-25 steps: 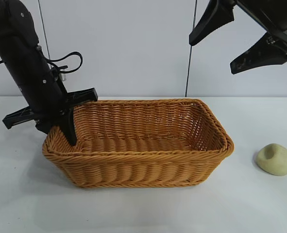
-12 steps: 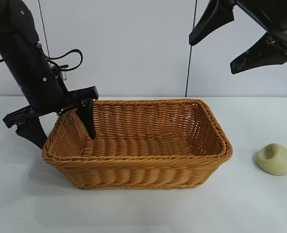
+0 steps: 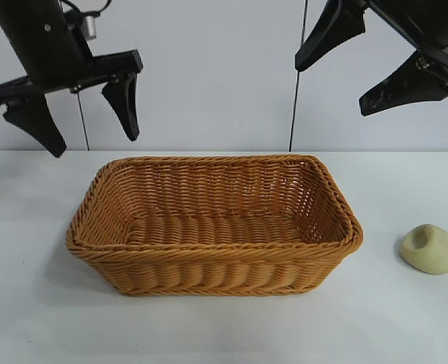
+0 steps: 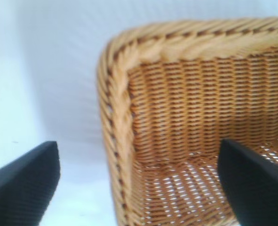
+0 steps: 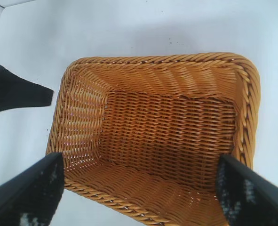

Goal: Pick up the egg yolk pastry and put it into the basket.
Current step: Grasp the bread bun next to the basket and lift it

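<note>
Egg yolk pastry (image 3: 429,249): on table, 3 o'clock of basket (image 3: 212,262). Right tool (image 3: 366,68) nearer, fingers apart, empty; pastry at its 5 o'clock. Left tool (image 3: 87,117) apart, far.

A robot test bench — bare white table (image 3: 42,318), plain pale wall (image 3: 208,76), two mounted arms.

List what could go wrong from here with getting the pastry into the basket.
1. The egg yolk pastry lies on the table right of the basket, under neither open gripper; the right gripper hangs high and must travel down to it.
2. The pastry is rounded with a dented top, so the fingers may slip or squash it.
3. The left gripper hovers over the basket's left end and could crowd the drop.
</note>
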